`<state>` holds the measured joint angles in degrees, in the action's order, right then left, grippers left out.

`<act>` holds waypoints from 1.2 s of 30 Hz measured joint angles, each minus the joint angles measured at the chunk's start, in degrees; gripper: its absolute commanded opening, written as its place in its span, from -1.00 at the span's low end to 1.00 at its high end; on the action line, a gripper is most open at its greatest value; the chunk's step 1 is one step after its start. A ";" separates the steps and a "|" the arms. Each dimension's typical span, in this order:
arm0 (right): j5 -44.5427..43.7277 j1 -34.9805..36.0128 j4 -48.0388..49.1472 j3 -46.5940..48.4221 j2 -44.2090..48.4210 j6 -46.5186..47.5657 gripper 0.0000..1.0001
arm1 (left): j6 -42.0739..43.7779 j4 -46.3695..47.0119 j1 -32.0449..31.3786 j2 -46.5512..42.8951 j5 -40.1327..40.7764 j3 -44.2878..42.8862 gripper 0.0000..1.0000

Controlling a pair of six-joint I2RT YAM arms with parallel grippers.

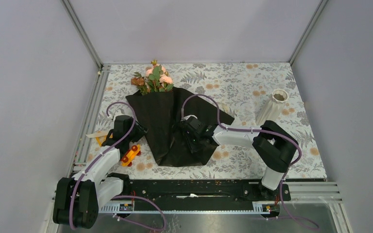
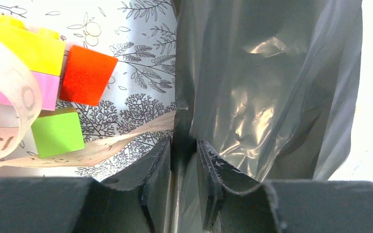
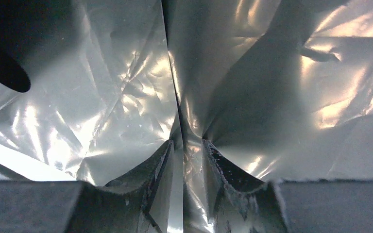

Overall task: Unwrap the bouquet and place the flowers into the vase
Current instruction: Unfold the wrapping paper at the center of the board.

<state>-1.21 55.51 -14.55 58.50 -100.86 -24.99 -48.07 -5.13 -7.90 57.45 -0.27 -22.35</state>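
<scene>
The bouquet lies on the table with its black wrapping paper (image 1: pixel 165 116) spread loose and flat. The flowers (image 1: pixel 155 80), peach-pink roses with green leaves, stick out at its far end. My left gripper (image 1: pixel 140 130) is at the paper's left edge. In the left wrist view this gripper (image 2: pixel 184 145) is partly open around that edge of the glossy paper (image 2: pixel 262 73). My right gripper (image 1: pixel 190 137) rests on the middle of the sheet. The right wrist view shows it (image 3: pixel 188 145) partly open over a raised fold of the paper (image 3: pixel 102 97). The white ribbed vase (image 1: pixel 272 107) stands at the right, apart from both arms.
A colourful toy-block car (image 1: pixel 131 154) sits just left of the wrapping, beside my left arm, and separate toy blocks (image 2: pixel 39 48) fill the left wrist view's upper left. A cream ribbon (image 2: pixel 102 145) lies loose on the patterned tablecloth (image 1: pixel 252 82). Grey walls enclose the table on three sides.
</scene>
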 measured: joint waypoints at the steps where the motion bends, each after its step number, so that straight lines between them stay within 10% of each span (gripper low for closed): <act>1: -0.59 0.00 -0.02 0.00 0.00 -0.15 -0.31 | 0.02 -0.04 0.00 0.00 0.15 0.02 -0.44; 24: -4.20 -8.85 -7.54 -5.64 8.37 -1.11 -0.16 | 1.18 -1.03 0.09 -1.01 0.59 0.44 -0.56; 36: -4.61 -18.91 -8.76 -2.08 13.11 2.29 0.40 | 1.70 -2.32 0.11 -3.10 0.50 0.42 -0.53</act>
<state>-5.82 36.60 -23.31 56.42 -87.74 -22.70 -46.37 -7.44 -7.79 54.35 0.23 -21.93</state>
